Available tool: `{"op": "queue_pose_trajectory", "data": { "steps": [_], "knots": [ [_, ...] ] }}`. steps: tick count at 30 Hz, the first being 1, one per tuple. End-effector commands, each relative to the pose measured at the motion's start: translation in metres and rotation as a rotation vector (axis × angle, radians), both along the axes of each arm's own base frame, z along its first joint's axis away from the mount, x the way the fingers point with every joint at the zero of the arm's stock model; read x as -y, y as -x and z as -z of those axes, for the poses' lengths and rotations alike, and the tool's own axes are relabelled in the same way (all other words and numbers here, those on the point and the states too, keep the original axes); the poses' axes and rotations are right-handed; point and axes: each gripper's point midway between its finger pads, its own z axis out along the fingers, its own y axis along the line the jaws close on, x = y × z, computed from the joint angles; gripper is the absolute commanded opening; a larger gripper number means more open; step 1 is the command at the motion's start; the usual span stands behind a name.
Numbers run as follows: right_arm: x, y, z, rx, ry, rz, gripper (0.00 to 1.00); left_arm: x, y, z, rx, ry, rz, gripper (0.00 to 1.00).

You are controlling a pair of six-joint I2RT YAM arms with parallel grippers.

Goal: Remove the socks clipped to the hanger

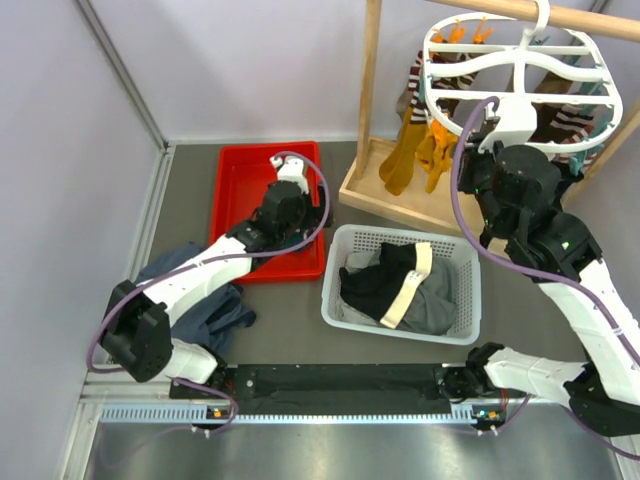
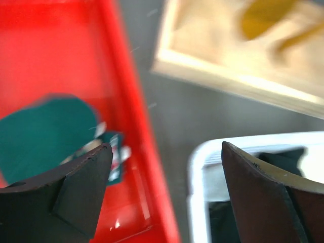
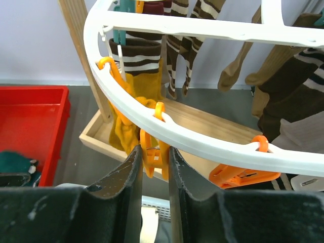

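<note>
The white oval hanger hangs from the wooden rack's pole with socks clipped round its rim. Mustard socks and brown-white striped socks dangle from it. My right gripper is up at the hanger's near rim, shut on an orange clip that hangs beside a mustard sock. My left gripper hovers over the red tray's right rim, jaws wide open with nothing between them. A dark teal sock with red and white marks lies in the tray below it.
The red tray sits at the back left. A white basket of dark clothes with a beige band stands mid-table. The rack's wooden base lies behind it. A blue-grey garment lies by the left arm.
</note>
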Motion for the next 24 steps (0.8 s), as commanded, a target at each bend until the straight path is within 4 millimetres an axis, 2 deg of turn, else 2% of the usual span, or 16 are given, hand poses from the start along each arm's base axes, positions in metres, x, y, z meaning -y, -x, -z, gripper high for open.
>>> {"op": "queue_pose_trajectory", "data": {
  "steps": [1,4,6,7,9,14,15,18,24],
  "knots": [
    [0.009,0.004,-0.017,0.059,-0.027,0.010,0.21,0.053,0.014,-0.103,0.235,0.088,0.242,0.93],
    [0.008,0.007,-0.020,0.066,-0.035,-0.010,0.21,0.086,0.031,-0.127,0.311,0.081,0.347,0.93],
    [0.006,0.009,-0.022,0.066,-0.049,-0.021,0.21,0.111,0.047,-0.134,0.341,0.084,0.427,0.93],
    [0.006,0.009,-0.023,0.067,-0.054,-0.024,0.21,0.121,0.048,-0.142,0.372,0.083,0.449,0.92],
    [0.006,0.011,-0.025,0.072,-0.064,-0.033,0.21,0.142,0.058,-0.148,0.387,0.101,0.507,0.92],
    [0.006,0.012,-0.024,0.072,-0.064,-0.036,0.22,0.187,0.062,-0.168,0.431,0.206,0.607,0.91],
    [0.004,0.012,-0.022,0.066,-0.063,-0.040,0.22,0.198,0.069,-0.169,0.433,0.218,0.637,0.91],
    [0.003,0.012,-0.021,0.061,-0.064,-0.047,0.22,0.220,0.062,-0.171,0.442,0.214,0.646,0.90],
    [0.005,0.016,-0.024,0.068,-0.071,-0.052,0.22,0.233,0.040,-0.165,0.457,0.203,0.574,0.89]
  ]
}}
